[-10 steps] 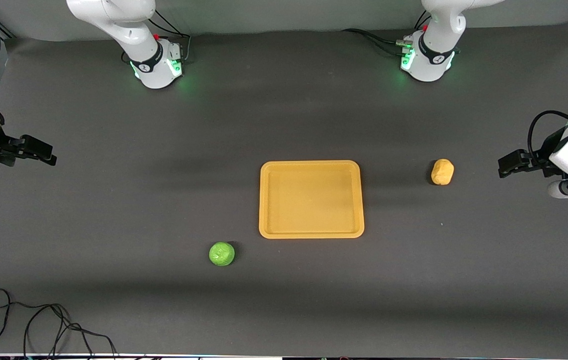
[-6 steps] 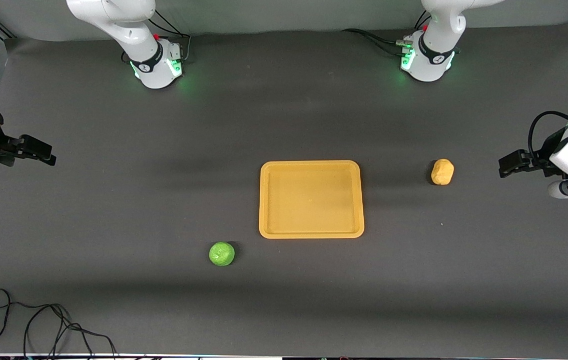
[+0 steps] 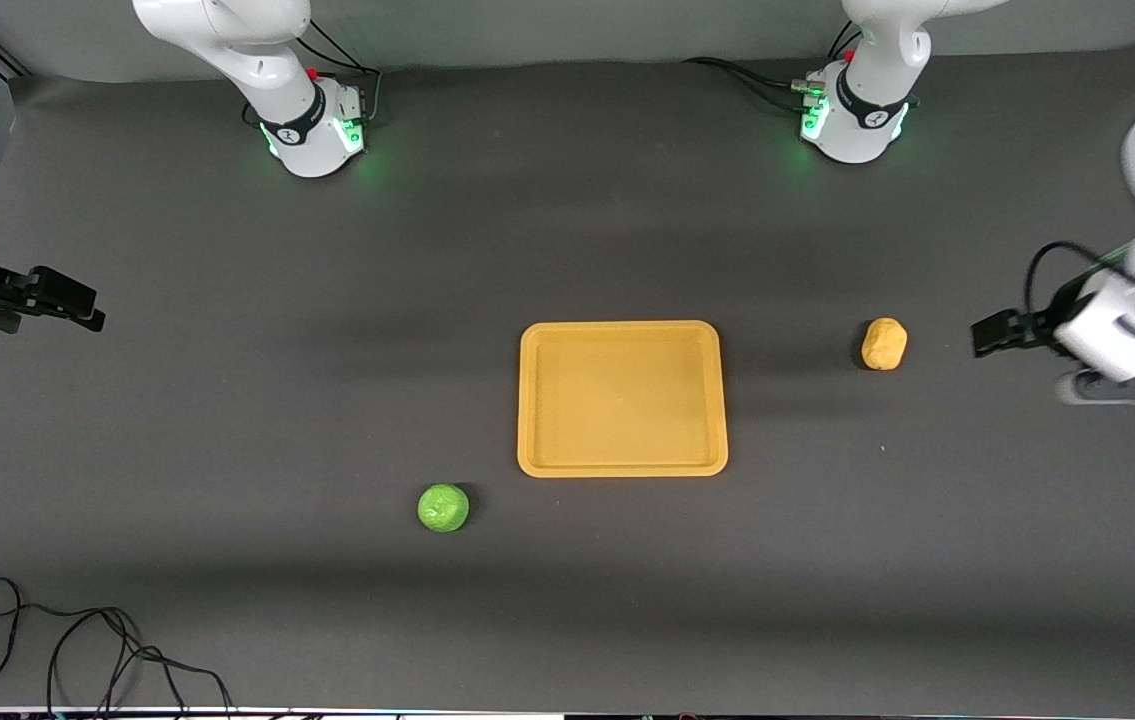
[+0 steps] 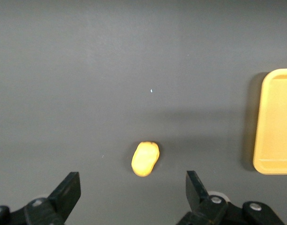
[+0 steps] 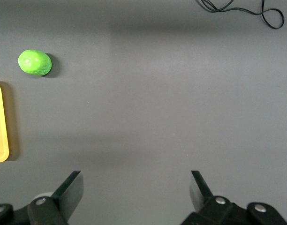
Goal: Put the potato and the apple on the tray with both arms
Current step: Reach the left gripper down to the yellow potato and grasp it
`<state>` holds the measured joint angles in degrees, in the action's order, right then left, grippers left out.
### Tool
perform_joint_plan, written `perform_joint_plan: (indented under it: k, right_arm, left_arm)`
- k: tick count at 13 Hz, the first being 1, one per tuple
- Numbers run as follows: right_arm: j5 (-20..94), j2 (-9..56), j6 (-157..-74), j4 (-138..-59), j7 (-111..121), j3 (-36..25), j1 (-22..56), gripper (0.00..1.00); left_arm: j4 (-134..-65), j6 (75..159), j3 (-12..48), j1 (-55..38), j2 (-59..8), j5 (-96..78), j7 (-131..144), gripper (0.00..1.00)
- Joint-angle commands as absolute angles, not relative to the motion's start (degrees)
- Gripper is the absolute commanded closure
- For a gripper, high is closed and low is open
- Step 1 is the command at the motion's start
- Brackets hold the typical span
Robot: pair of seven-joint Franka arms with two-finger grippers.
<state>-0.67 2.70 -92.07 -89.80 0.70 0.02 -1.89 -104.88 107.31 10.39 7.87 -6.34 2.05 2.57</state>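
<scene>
The left pincer (image 4: pixel 132 199), fingers spread and grasping nothing, hangs over the desk (image 3: pixel 227 420) just short of the potato (image 3: pixel 884 343). The right pincer (image 5: pixel 136 199), likewise released, waits well apart from the apple (image 3: pixel 443 507). Between them the tray (image 3: pixel 527 400) holds nothing, so nothing is done: both pickups and placements remain.

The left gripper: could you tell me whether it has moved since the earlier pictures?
Yes. The left gripper, open, has shifted toward the potato, which lies where it was beside the tray.
</scene>
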Motion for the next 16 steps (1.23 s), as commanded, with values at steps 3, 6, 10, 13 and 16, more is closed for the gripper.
perform_joint_plan:
  k: [3, 6, 10, 13, 16]
  right_arm:
    - [2.01, 3.95, -91.76, -88.33, 1.32, 0.53, -2.2, 0.0]
    - [2.37, 4.48, -92.28, -88.42, 1.32, 0.44, -2.2, 0.0]
    - [2.37, 4.92, -93.77, -88.51, 1.41, 0.44, -2.2, 0.0]
    - [2.37, 4.75, -94.31, -88.59, 1.32, 0.44, -2.2, 0.0]
    - [2.37, 5.01, -95.71, -88.51, 1.32, 0.7, -1.76, 0.0]
  left_arm:
    - [-126.97, 122.51, 10.28, 8.17, -5.62, 2.64, -4.97, 0.01]
    - [-130.69, 123.04, 10.28, 8.09, -10.96, 2.64, -7.82, 0.02]
    - [-130.69, 125.42, 10.37, 7.03, -16.26, 2.72, -9.92, 0.21]
    - [-130.61, 129.97, 10.37, 7.38, -17.66, 2.64, -15.03, 0.44]
    - [-129.91, 128.51, 10.55, 7.03, -16.27, 1.41, -14.24, 0.85]
